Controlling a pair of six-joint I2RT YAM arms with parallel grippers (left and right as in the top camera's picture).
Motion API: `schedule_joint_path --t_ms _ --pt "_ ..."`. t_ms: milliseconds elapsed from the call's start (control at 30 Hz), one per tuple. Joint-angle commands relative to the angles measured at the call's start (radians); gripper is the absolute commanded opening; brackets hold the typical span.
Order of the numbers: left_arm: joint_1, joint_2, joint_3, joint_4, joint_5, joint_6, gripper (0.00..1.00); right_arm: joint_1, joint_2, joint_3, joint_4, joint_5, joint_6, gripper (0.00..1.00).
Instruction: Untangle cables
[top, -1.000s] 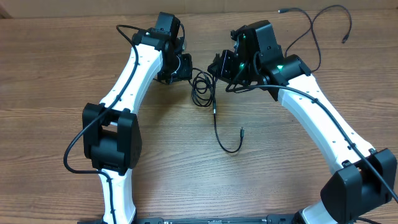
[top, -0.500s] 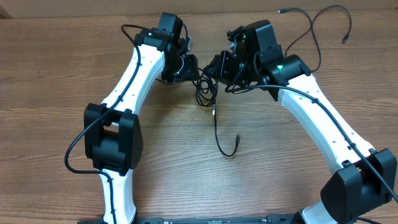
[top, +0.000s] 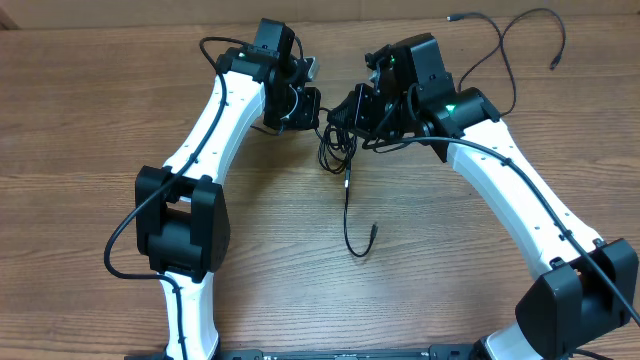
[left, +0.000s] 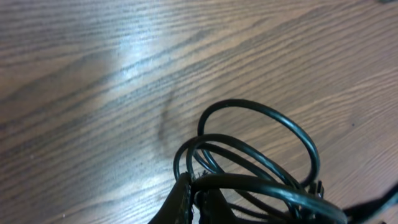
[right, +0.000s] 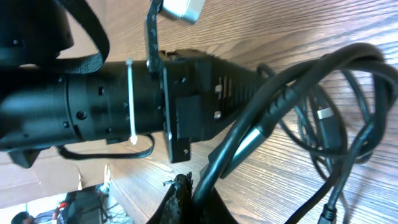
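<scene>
**A:** where are the cables (top: 335, 148) sitting right now?

**B:** bunched in a small coil held up above the worktop (top: 90, 150), right between the two arms. left fingers (left: 182, 200) are pinched tight on a strand of the coil, and right fingers (right: 180, 194) are clamped on another strand from the opposite side.

**A:** any loose ends?

**B:** yep, one tail (top: 346, 210) trails off the coil toward the near edge and curls up to a plug (top: 371, 230). another cable (top: 505, 45) lies well apart at the far right.

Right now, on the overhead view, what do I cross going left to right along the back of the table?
Left wrist → cable tangle → right wrist → loose cable.
</scene>
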Motion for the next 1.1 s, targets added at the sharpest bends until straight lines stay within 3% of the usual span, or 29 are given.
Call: schedule_joint_path --t_ms 0,133,367,533,600,667,833,967,1067 --pt "0.014 -0.026 0.033 -0.03 0.024 0.004 0.04 -0.012 -0.003 0.004 -0.012 0.057 -0.006 0.04" --pt "0.048 -0.061 0.077 -0.088 -0.003 -0.037 0.04 -0.044 -0.003 0.004 -0.061 0.253 -0.005 0.04" --pt "0.105 -0.171 0.098 -0.16 -0.273 -0.184 0.04 -0.117 -0.002 0.003 -0.132 0.512 -0.002 0.11" --pt "0.109 -0.199 0.098 -0.183 -0.338 -0.214 0.04 -0.143 0.006 0.003 -0.135 0.513 -0.002 0.31" --pt "0.104 -0.195 0.095 -0.187 -0.309 -0.213 0.04 -0.143 0.012 0.003 -0.134 0.494 -0.003 0.47" --pt "0.096 -0.192 0.094 -0.194 -0.274 -0.212 0.04 -0.137 0.023 0.003 -0.134 0.45 -0.003 0.57" --pt "0.068 -0.193 0.095 -0.17 -0.026 -0.056 0.04 -0.12 0.07 0.003 -0.134 0.41 -0.003 0.72" --pt "0.061 -0.195 0.106 -0.164 0.324 0.157 0.04 -0.119 0.101 0.003 -0.138 0.405 -0.003 0.82" --pt "0.093 -0.197 0.119 -0.15 0.475 0.161 0.04 -0.119 0.109 0.003 -0.153 0.365 -0.007 0.84"
